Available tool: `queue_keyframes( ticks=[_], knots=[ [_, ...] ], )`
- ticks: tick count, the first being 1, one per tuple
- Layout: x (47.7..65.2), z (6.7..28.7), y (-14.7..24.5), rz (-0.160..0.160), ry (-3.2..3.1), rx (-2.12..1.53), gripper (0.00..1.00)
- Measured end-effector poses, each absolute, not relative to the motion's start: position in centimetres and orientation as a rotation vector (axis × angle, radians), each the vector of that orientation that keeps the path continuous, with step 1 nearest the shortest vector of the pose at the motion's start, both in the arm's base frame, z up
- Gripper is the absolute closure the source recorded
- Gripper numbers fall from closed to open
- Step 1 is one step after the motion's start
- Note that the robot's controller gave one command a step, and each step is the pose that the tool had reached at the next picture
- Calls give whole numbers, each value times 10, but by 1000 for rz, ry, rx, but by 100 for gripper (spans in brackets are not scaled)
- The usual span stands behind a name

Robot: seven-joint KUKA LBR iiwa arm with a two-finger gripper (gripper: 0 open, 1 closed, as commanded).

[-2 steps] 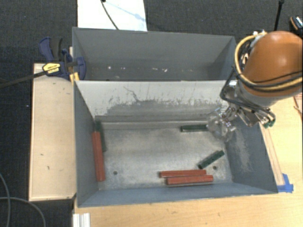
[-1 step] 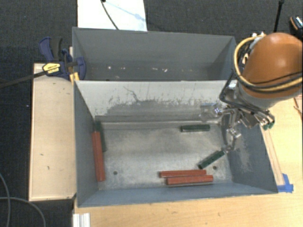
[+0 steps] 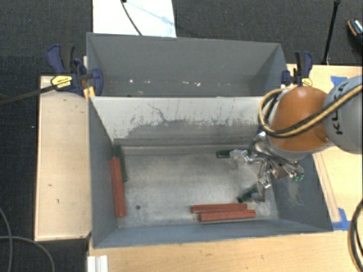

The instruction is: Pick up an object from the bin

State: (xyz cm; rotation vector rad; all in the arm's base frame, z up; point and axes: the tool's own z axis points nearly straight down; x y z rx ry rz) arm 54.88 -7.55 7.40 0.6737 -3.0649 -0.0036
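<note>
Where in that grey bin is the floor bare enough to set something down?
The middle of the bin floor is bare, between the red-brown bar along the left wall and the gripper at right. Crowded: the front right, where two red-brown bars lie side by side beside the gripper.

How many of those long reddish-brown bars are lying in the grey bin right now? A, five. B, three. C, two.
B, three: the left bar lies along the left wall of the bin, and the upper bar and lower bar lie side by side near the front wall.
</note>
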Motion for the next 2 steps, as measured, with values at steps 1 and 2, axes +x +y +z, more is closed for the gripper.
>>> queue_keyframes(
  ticks=[1,2],
  knots=[
    [516,70,-92,0,-2982,986,0],
    [517,70,-91,0,-2984,989,100]
  ],
)
